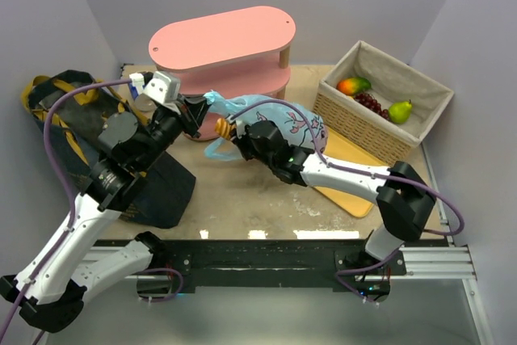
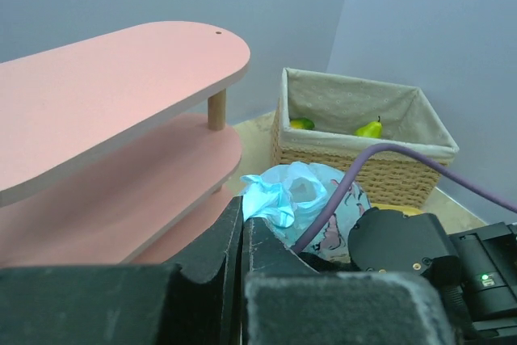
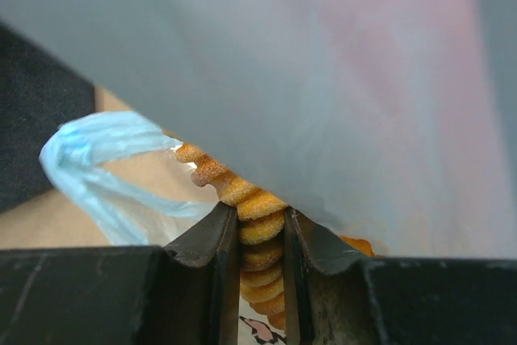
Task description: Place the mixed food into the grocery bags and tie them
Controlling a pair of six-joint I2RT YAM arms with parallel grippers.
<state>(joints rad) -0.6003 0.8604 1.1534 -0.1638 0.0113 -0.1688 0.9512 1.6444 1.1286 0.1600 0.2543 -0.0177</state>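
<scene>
The light-blue patterned plastic bag point(image 1: 295, 123) lies mid-table in front of the pink shelf. My left gripper point(image 1: 196, 115) is shut on a bunched blue handle point(image 2: 271, 199) of the bag, which sticks out past its tips point(image 2: 242, 209). My right gripper point(image 1: 234, 130) is shut on the long orange ridged bread point(image 3: 260, 232), whose end point(image 1: 221, 127) pokes out at the bag's mouth. The navy tote point(image 1: 77, 111) with yellow handles lies at the left, under the left arm. Mango point(image 1: 353, 85), dark grapes point(image 1: 370, 103) and pear point(image 1: 400, 111) sit in the wicker basket.
A pink three-tier shelf point(image 1: 222, 42) stands at the back, close behind both grippers. The cloth-lined wicker basket point(image 1: 355, 123) is at the back right. A yellow board point(image 1: 351, 169) lies under the right arm. Purple cables loop over both arms.
</scene>
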